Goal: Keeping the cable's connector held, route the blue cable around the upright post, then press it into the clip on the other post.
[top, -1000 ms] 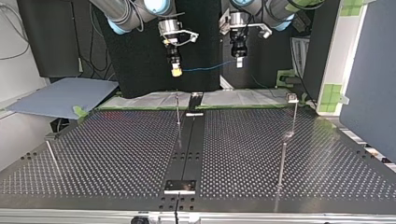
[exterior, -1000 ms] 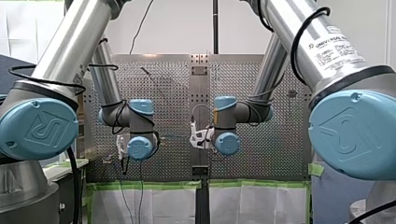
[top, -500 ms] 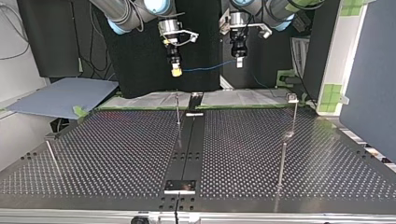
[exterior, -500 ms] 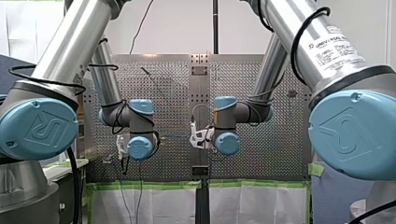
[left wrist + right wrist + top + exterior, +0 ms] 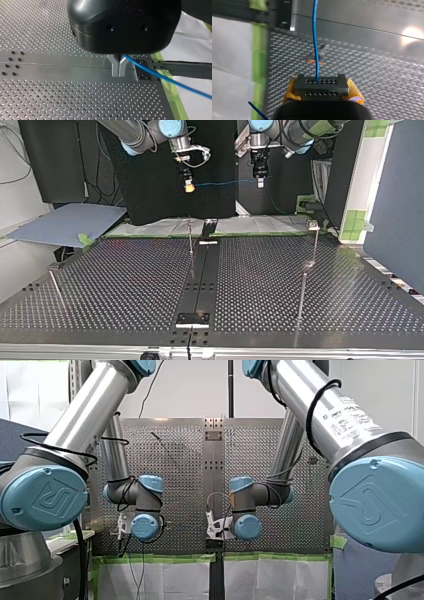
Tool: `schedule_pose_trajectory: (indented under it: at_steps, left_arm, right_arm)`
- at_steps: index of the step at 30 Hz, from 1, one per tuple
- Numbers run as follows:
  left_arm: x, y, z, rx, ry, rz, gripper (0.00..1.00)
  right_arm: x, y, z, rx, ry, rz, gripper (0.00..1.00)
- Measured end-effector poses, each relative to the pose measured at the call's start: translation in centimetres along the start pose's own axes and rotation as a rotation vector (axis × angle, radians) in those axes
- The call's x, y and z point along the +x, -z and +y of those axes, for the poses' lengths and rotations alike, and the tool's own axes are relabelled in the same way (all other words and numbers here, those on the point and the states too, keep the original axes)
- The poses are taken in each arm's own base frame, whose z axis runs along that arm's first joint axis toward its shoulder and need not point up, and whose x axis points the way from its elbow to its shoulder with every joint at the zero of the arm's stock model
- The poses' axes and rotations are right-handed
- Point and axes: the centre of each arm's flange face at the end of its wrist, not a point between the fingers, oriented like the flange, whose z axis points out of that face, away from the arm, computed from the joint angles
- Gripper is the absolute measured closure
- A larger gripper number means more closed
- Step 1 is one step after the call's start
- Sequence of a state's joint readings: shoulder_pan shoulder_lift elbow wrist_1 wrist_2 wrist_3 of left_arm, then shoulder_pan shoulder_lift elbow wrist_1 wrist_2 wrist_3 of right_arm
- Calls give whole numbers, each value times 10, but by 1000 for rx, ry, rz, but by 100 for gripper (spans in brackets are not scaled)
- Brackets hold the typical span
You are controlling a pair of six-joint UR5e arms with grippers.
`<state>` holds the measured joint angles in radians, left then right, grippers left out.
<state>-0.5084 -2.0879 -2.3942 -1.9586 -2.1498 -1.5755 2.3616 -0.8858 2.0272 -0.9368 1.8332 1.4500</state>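
My right tool (image 5: 189,186), yellow pads (image 5: 355,92) clamped on the black connector (image 5: 321,87), and my left tool (image 5: 119,67), metal fingers (image 5: 115,65) pinched together on the blue cable (image 5: 225,183), hang side by side high above the perforated surface (image 5: 125,285). The cable runs nearly straight between them. In the top view a thin upright post (image 5: 190,239) stands mid-surface below and a second post (image 5: 315,242) stands toward the right, both well apart from the cable.

posts: centre post (image 5: 190,239), far post (image 5: 315,242) and near post (image 5: 302,292) at top view's right, leaning rod (image 5: 56,287) at left.
cable (image 5: 225,183): stretched level, high above table (image 5: 125,285) far edge.
room: wide lanes between posts; open air under cable.
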Motion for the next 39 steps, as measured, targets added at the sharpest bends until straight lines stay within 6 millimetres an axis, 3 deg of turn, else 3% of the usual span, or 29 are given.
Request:
schedule_pose_trajectory:
  at_steps: [5,15,25,31,39]
  left_arm:
    - [1,0,0,0,-1,2,100]
    - [-9,-7,0,8,-1,-3,100]
    - [-38,-9,7,-15,64,-6,100]
    - [-53,-8,15,-52,116,-7,100]
    - [-82,-10,22,-77,148,-18,100]
  right_arm:
    - [-20,3,-2,5,12,-42,100]
    - [-17,0,-2,2,17,-41,100]
    - [62,-18,-22,81,-82,63,100]
    - [117,-30,-23,133,-128,128,100]
    - [169,-28,-16,153,-145,173,100]
